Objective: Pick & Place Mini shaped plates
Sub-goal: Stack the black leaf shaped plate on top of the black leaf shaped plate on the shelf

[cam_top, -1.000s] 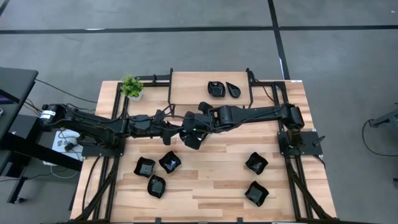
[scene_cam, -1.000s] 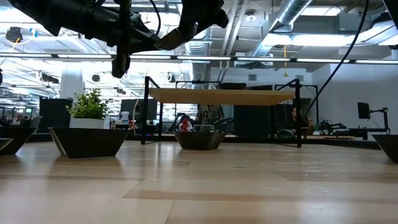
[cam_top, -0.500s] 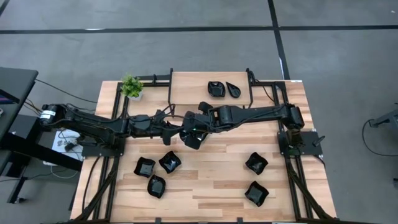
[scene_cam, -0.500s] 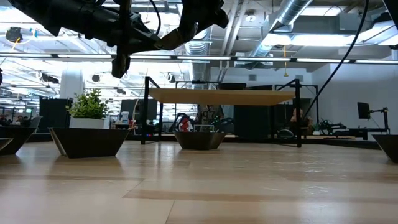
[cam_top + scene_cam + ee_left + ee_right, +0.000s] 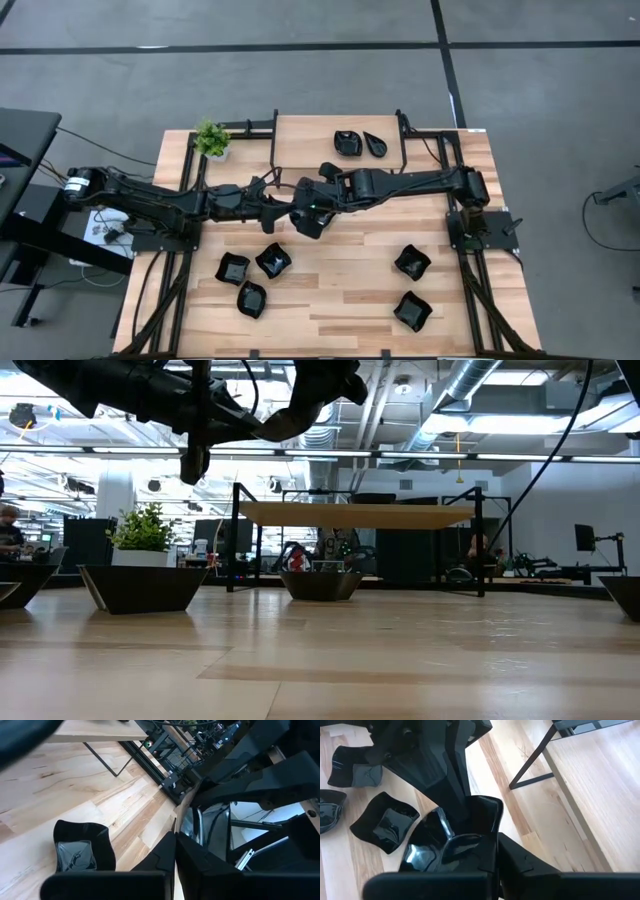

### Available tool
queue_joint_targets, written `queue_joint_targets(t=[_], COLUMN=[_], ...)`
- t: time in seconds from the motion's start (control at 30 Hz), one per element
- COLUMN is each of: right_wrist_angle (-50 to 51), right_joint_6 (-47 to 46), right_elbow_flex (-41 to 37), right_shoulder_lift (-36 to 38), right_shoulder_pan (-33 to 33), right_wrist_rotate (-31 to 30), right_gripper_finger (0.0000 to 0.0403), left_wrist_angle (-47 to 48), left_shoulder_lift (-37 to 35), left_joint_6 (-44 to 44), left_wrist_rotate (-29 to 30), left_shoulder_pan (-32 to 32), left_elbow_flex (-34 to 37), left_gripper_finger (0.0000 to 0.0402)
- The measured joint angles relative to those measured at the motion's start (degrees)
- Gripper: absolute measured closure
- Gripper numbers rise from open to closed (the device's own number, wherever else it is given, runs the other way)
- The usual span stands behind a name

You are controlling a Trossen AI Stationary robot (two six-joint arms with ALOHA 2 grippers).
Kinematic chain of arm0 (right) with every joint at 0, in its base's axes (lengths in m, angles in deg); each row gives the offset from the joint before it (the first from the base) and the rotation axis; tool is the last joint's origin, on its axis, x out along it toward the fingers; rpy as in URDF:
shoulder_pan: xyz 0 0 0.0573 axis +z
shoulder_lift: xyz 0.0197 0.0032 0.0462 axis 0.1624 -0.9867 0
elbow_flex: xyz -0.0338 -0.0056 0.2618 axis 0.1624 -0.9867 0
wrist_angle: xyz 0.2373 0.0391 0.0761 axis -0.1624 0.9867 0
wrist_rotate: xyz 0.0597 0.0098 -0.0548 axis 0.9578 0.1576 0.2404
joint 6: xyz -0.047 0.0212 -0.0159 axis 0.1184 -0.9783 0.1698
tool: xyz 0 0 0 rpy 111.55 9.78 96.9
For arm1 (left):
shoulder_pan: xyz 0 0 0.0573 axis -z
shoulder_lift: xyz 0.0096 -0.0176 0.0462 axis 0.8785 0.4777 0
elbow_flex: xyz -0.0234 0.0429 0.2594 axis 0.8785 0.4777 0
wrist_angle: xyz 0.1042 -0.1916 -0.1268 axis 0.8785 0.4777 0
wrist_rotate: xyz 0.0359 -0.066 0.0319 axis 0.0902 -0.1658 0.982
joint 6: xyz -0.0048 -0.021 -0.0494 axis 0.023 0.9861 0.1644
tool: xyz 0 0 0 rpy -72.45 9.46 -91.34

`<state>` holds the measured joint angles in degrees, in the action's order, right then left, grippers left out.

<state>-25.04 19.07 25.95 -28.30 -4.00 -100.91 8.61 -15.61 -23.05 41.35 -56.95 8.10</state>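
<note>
Grey floor [image 5: 300, 75] crossed by dark lines surrounds the light wooden table [image 5: 340, 290]. Beyond it, an open ceiling with silver ducts [image 5: 470, 390], strip lights [image 5: 480, 457] and distant desks.

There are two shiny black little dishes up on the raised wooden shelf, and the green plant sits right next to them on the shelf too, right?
Not quite. The two glossy black mini dishes are on the raised wooden shelf, but the small green potted plant stands on the table's far left corner, beside the shelf. The high view shows it.
</note>
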Motion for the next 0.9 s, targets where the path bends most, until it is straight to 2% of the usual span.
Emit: queue_joint_targets(t=[0.5,0.9], right_wrist_angle=[-0.06,0.33], right_joint_6=[0.00,0.04], right_elbow_flex=[0.02,0.02], right_shoulder_lift=[0.02,0.00], right_shoulder_pan=[0.04,0.11], right_wrist_rotate=[0.24,1.84], right_gripper_finger=[0.0401,0.0402], left_wrist_angle=[-0.90,-1.81], left_shoulder_lift=[0.00,-0.04], left_joint_6=[-0.24,-1.58], left_wrist_rotate=[-0.11,-3.39], left_shoulder_pan=[0.00,-0.02], left_elbow_flex=[0.02,-0.02], left_gripper_finger=[0.0376,0.0291])
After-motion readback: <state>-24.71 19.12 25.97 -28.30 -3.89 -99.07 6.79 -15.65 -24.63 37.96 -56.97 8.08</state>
